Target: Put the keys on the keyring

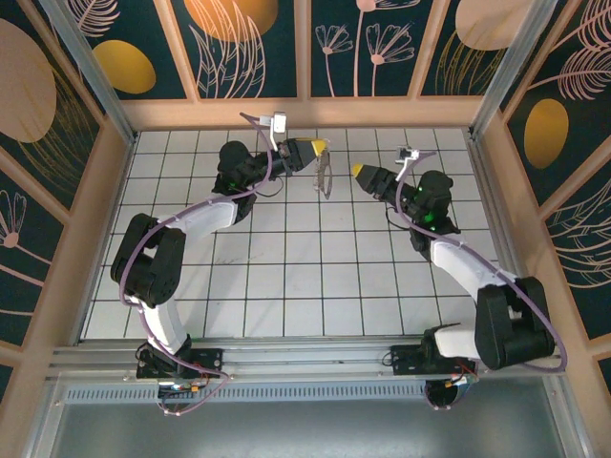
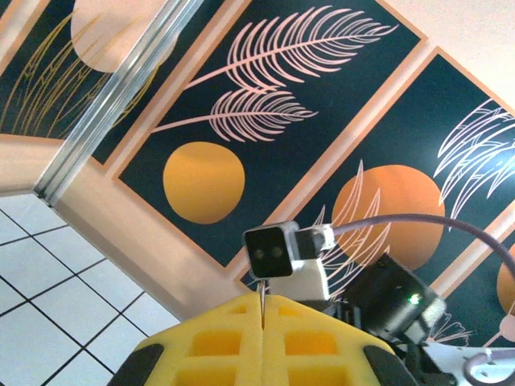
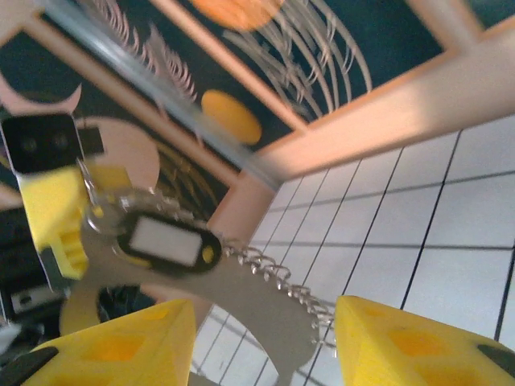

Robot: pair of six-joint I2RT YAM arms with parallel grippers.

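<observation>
Top external: I've got both arms reaching to the far centre of the table, tips facing each other. L gripper comes in from the left, R gripper from the right, w/ the ring between them. The ring hangs edge-on just under the L tips, well apart from the near edge.

L wrist cam: the yellow fingers are pressed together w/ a thin metal edge pinched in the seam, so L is clenched on the ring. R arm's wrist cam sits just past the tips, w/ leaf-print wall panels behind.

R wrist cam: R fingers are spread wide, released. The ring's silvery band runs thru the gap and its jagged coil edge sits just beside the right-hand finger; can't tell if it's touching. The far end of the ring is in the L fingers at left. Black oval label w/ a pale patch, part of the ring itself, near the L fingers. Can't make out a key, so I can't tell if one's threaded on. White tiles lie beyond.
</observation>
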